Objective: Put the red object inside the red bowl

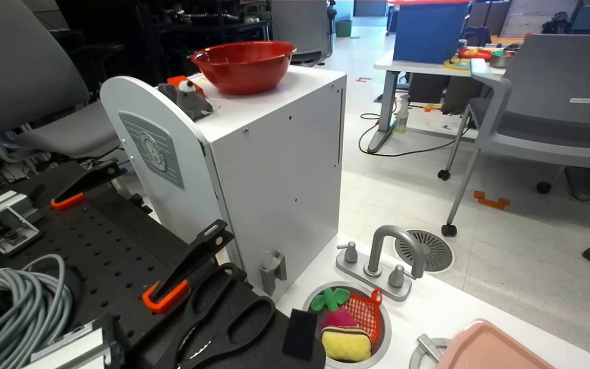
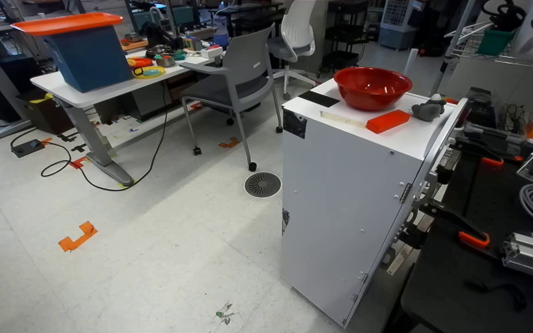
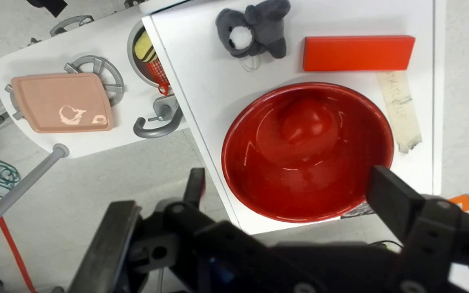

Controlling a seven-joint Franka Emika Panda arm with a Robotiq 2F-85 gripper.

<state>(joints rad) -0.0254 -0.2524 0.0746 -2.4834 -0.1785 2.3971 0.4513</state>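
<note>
The red bowl (image 3: 299, 199) stands upright on top of a white cabinet; it also shows in both exterior views (image 1: 246, 69) (image 2: 373, 90). The red object (image 3: 307, 122), a rounded glossy lump, lies inside the bowl in the wrist view, toward the side near the red block. The bowl wall hides it in both exterior views. My gripper (image 3: 287, 177) is wide open with nothing between its fingers. In the wrist view one finger shows left of the bowl and one overlaps its right rim; I cannot tell the height. The gripper does not show in the exterior views.
A red rectangular block (image 3: 358, 53) and a grey plush toy (image 3: 255, 28) lie beside the bowl on the cabinet top (image 3: 202, 81). A toy sink with faucet (image 1: 397, 251) stands beside the cabinet. A black table (image 1: 116, 230) with clamps and cable is close by.
</note>
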